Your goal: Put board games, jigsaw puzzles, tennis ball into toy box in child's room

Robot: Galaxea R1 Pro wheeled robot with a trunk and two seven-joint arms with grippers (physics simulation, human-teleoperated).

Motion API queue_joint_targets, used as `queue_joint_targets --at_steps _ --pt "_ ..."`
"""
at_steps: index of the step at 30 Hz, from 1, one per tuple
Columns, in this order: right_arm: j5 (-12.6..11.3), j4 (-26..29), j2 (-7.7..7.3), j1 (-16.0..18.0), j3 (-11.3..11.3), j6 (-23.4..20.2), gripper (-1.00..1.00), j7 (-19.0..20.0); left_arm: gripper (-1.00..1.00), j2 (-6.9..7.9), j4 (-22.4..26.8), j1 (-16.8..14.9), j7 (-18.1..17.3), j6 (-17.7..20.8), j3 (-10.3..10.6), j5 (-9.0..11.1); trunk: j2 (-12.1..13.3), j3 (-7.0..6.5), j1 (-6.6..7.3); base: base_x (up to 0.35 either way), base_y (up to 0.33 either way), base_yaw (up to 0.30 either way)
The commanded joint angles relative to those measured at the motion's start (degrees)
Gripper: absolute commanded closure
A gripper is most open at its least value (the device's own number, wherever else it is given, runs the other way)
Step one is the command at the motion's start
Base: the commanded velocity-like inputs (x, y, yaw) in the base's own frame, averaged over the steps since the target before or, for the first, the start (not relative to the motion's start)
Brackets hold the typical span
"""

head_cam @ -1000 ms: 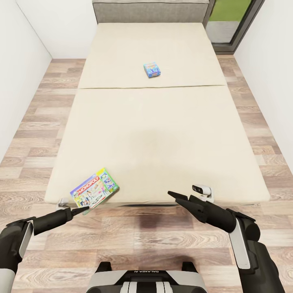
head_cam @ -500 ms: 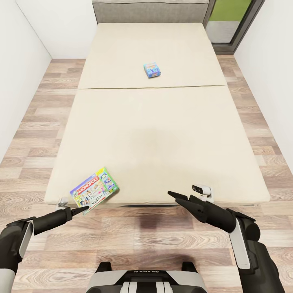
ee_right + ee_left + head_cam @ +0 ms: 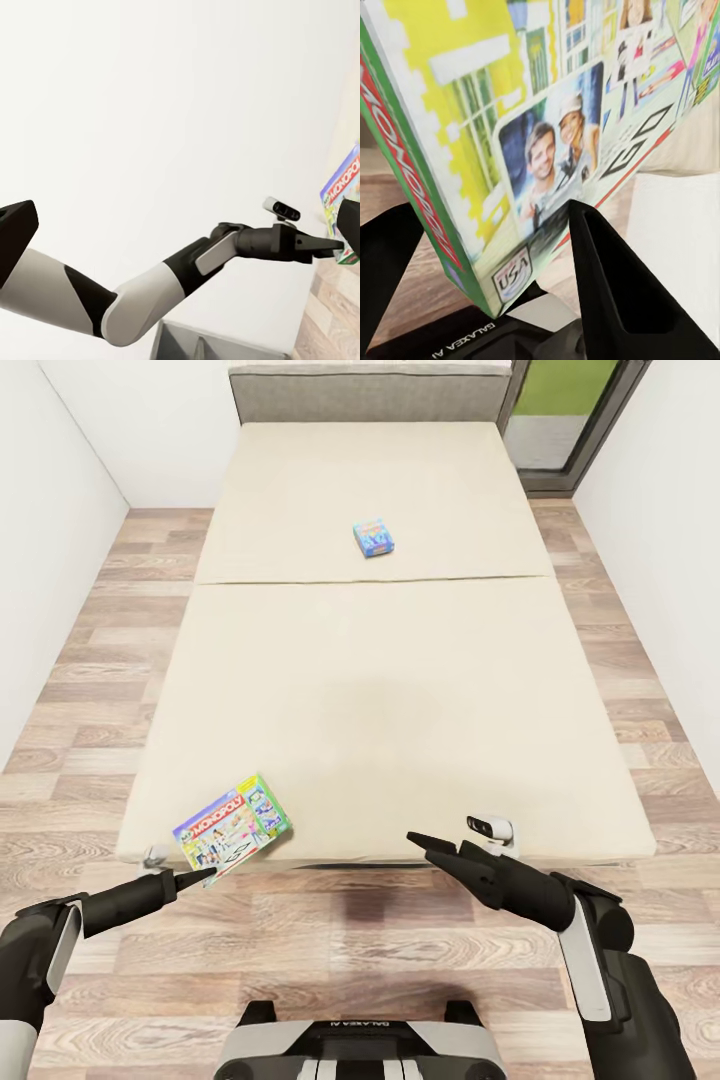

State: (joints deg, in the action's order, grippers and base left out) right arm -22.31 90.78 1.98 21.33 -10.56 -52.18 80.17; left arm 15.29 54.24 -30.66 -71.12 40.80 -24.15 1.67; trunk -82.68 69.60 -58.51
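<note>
The larger board game, a Monopoly box with green-yellow edges, hangs tilted over the front left corner of the bed. My left gripper is shut on its near edge. In the left wrist view the box sits between the two black fingers. The small blue board game lies flat on the far half of the mattress, well beyond both arms. My right gripper hovers open at the bed's front edge, right of centre, holding nothing. The right wrist view looks across at my left arm gripping the box.
White walls flank the bed, with strips of wood-plank floor on both sides and in front. A grey headboard closes the far end. A dark-framed window stands at the back right.
The whole view has shifted slightly, so the camera has moved and the bed looks a little farther away. The Monopoly box stays in my left gripper. My right gripper has edged slightly left.
</note>
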Motion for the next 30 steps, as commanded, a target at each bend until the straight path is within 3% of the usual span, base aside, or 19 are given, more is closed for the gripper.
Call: queue_joint_targets --at_steps 1,19,30 --pt "-0.01 0.01 0.04 0.02 -0.04 -0.47 -1.0 -0.02 1.0 0.0 -0.01 -0.02 -0.37 0.51 -0.02 0.09 0.4 -0.16 0.23 0.0 0.0 0.0" --pt "-0.01 0.01 0.04 0.02 0.02 -0.47 -1.0 -0.63 1.0 0.09 0.34 -0.02 -2.03 0.51 -0.01 0.09 7.62 -3.39 4.18 0.0 0.0 0.0" --pt "-0.01 0.01 0.04 0.02 -0.01 -0.47 -1.0 -0.63 1.0 0.84 3.08 -0.02 -11.17 0.9 -0.14 -0.16 12.03 -5.37 6.59 0.0 0.0 0.0"
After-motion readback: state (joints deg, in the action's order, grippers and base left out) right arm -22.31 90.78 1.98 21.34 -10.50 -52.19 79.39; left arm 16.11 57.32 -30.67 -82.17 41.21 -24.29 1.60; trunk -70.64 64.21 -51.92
